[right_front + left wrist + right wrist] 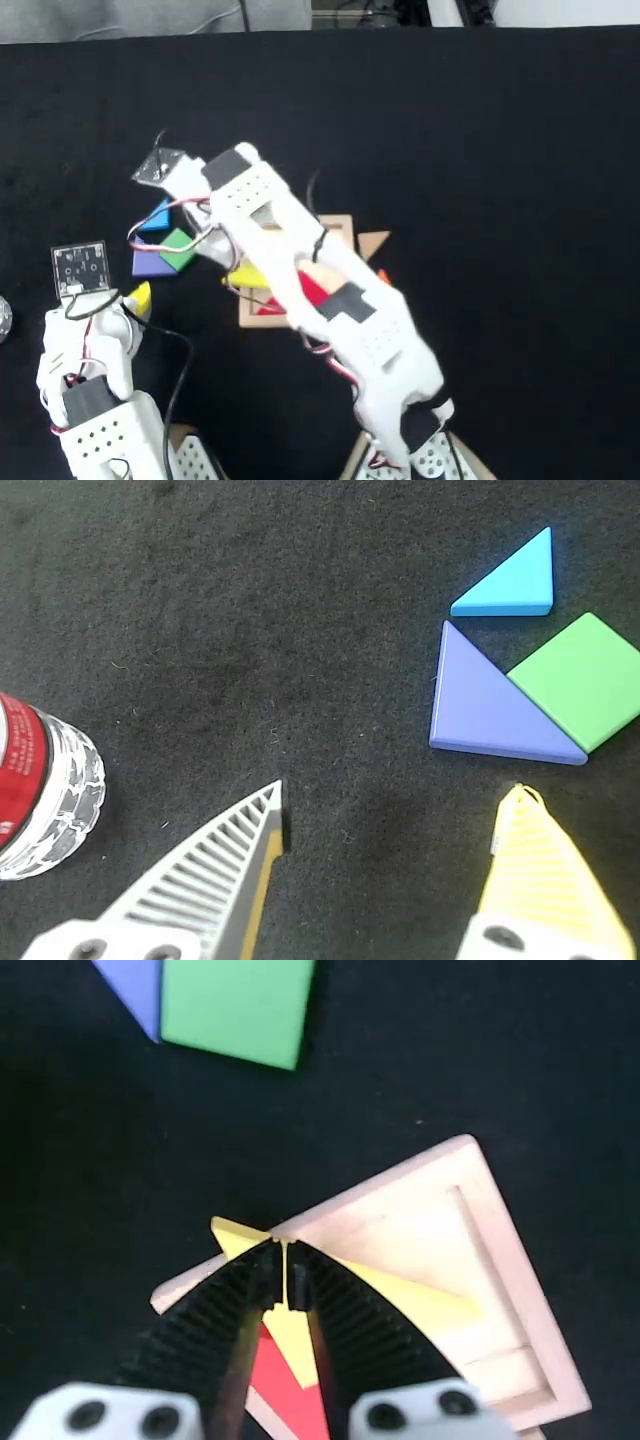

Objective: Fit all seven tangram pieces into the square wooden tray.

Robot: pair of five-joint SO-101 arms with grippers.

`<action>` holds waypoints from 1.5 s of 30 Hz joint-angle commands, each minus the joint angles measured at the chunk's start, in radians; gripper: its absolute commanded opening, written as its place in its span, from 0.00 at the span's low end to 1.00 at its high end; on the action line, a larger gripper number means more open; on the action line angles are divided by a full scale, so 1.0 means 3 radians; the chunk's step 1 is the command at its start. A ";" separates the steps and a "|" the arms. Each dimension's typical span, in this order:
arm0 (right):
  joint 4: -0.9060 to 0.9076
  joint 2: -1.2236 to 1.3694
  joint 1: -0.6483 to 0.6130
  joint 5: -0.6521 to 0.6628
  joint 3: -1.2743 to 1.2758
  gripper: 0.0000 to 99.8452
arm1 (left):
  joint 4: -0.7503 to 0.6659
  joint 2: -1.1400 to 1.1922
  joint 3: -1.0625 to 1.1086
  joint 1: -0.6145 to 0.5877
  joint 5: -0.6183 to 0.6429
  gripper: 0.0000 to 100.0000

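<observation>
Your right gripper [286,1265] is clenched tight at the yellow triangular piece [400,1295]; can't tell if it grips it. That piece lies across the rim of the square wooden tray [508,1260], beside a red piece [270,1375]. Your left gripper [398,810] is spread wide over the black cloth [200,630], near the purple triangle [480,715], green square [585,680] and light-blue triangle [515,585].

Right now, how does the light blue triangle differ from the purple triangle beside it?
The light blue triangle is smaller than the purple triangle. The purple one lies against the green square; the light blue one lies apart. Both rest flat on the black cloth.
</observation>
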 commanded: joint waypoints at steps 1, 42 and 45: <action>-0.0051 -0.0074 -0.0061 -0.0056 -0.0008 0.01 | 0.0010 -0.0005 0.0059 0.0043 -0.0041 0.33; 0.0143 -0.0867 0.0527 0.0537 0.1522 0.01 | 0.0010 -0.0005 0.0059 0.0043 -0.0041 0.33; -0.0020 -0.0678 0.0573 0.0527 0.1435 0.01 | 0.0010 -0.0005 0.0059 0.0043 -0.0041 0.33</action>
